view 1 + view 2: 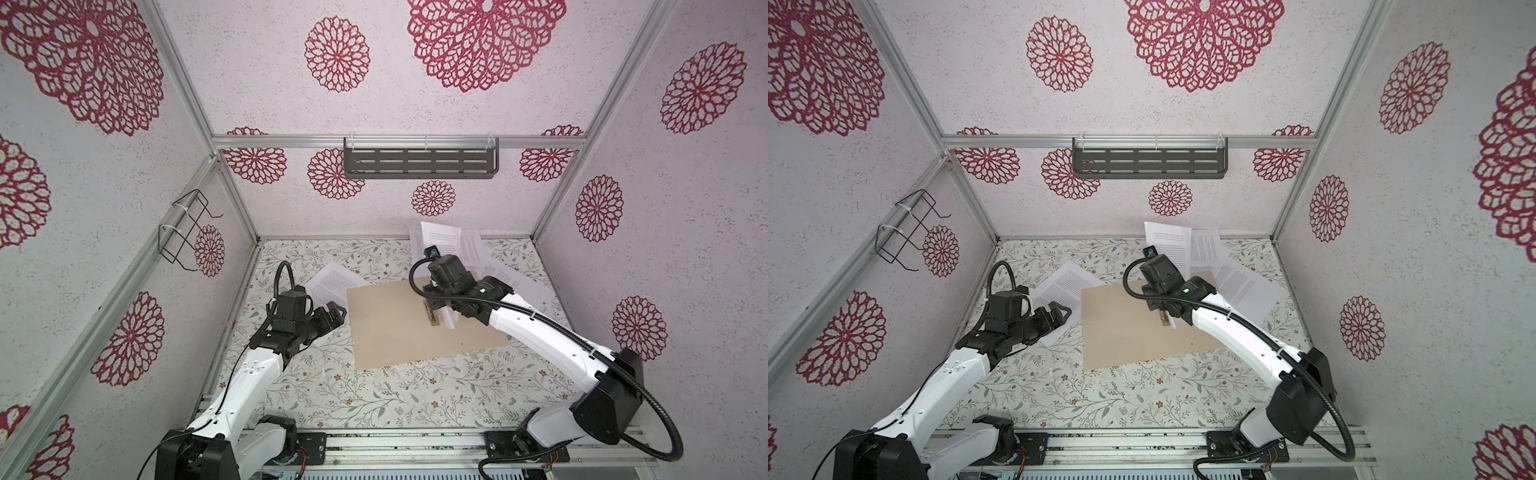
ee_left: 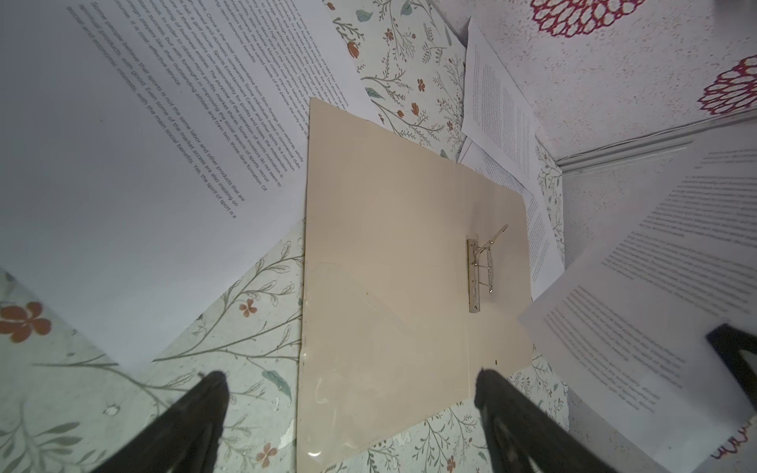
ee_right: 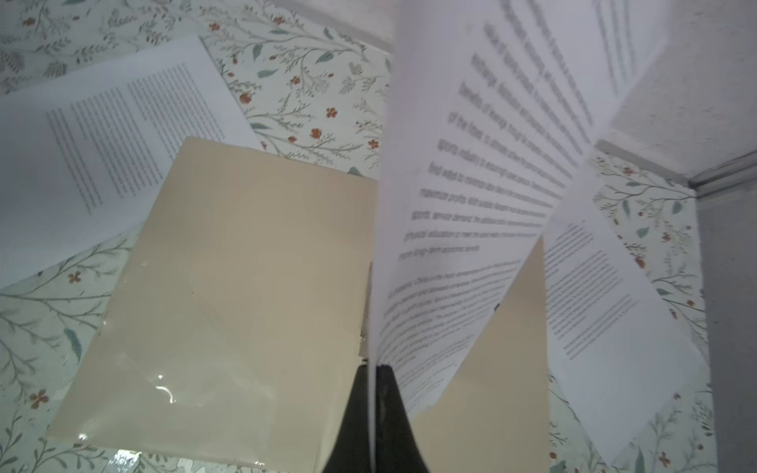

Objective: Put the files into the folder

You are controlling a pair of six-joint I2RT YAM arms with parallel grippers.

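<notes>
Right wrist view: our right tool (image 3: 376, 368) pinches one sheet (image 3: 471, 184), edge-up over the open folder (image 3: 245, 266) — we'd ease it down flat beside the fastener (image 2: 475, 278). Our left tool (image 1: 334, 312) hovers wide by the folder's edge; other files (image 3: 123, 123) litter the bench (image 1: 374, 395) beyond.

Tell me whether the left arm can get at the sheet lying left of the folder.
Probably yes: the left gripper hangs open close by that sheet, with nothing on its near part. The right gripper is busy over the folder, out of the way.

The floral-patterned table (image 1: 374, 395) bears the open folder (image 1: 395, 324), with printed files (image 1: 332, 278) scattered around it.
</notes>
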